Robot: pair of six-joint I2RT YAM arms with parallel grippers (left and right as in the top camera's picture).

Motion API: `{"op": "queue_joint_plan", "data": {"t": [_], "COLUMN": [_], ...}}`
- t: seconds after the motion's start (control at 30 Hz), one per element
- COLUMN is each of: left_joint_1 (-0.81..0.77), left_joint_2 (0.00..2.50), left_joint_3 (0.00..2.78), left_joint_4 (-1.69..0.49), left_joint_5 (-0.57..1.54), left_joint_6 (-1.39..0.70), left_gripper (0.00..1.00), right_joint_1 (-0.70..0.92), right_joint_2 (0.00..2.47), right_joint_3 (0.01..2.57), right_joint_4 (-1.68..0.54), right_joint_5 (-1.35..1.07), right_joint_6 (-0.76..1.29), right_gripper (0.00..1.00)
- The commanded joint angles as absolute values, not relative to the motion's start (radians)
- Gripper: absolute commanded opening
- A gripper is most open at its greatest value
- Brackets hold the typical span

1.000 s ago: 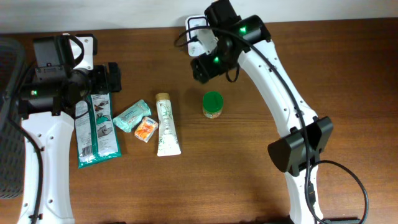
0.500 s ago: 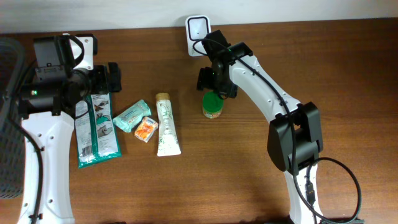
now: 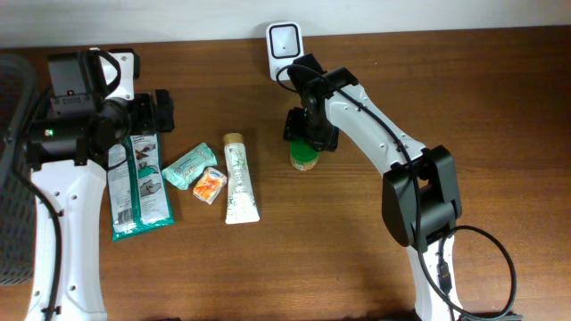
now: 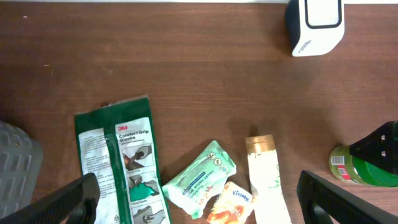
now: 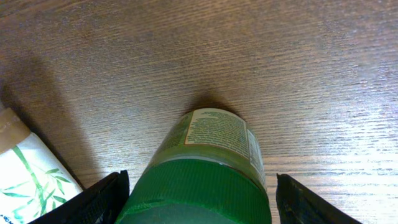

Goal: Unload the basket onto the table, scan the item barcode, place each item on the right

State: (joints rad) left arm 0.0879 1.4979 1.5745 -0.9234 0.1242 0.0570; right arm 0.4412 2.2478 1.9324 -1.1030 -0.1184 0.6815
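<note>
Step in hand: grasping the jar (image 3: 304, 158) at its green lid (image 5: 198, 190), judged from the right gripper (image 3: 310, 132) set directly over it.
How to do it well: keep the jaws centred on the lid so both pads meet it together; close on the ribbed rim, not the label (image 5: 217, 135), so the printed side stays free to face the scanner (image 3: 284, 40). Lift straight up before turning, since the tube (image 3: 238, 179) lies just beside the jar.
Right gripper: jaws apart, one either side of the lid in the right wrist view; both pads sit against its rim, so the lid is gripped.
Right arm pose: reaching from the near table edge up and leftward, wrist bent down over the jar, gripper pointing at the table (image 3: 500, 107).
Left gripper (image 4: 199, 199): fully released, holding nothing; fingertips at the lower corners of the left wrist view.
Left arm pose: parked at the left side, above the green packet (image 3: 136, 185), well apart from the jar.
Task's thing: the jar stands upright on the table, between tube and right arm, near the scanner at the far edge.
Barcode: visible on the jar's side in the left wrist view.
</note>
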Motion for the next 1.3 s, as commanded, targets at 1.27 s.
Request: {"op": "queue_joint_plan", "data": {"t": [1.27], "left_joint_1": [0.088], "left_joint_2": [1.499], "left_joint_3": [1.588], "left_joint_4": [-0.922], "left_joint_5": [0.135], "left_joint_6": [0.066], "left_gripper": [0.99], "right_joint_1": [0.443], "right_joint_2": [2.250], "right_joint_3": [2.165], "right_joint_4": [-1.272], "right_joint_5": [-0.423], "right_joint_6": [-0.092], "right_gripper": [0.62]}}
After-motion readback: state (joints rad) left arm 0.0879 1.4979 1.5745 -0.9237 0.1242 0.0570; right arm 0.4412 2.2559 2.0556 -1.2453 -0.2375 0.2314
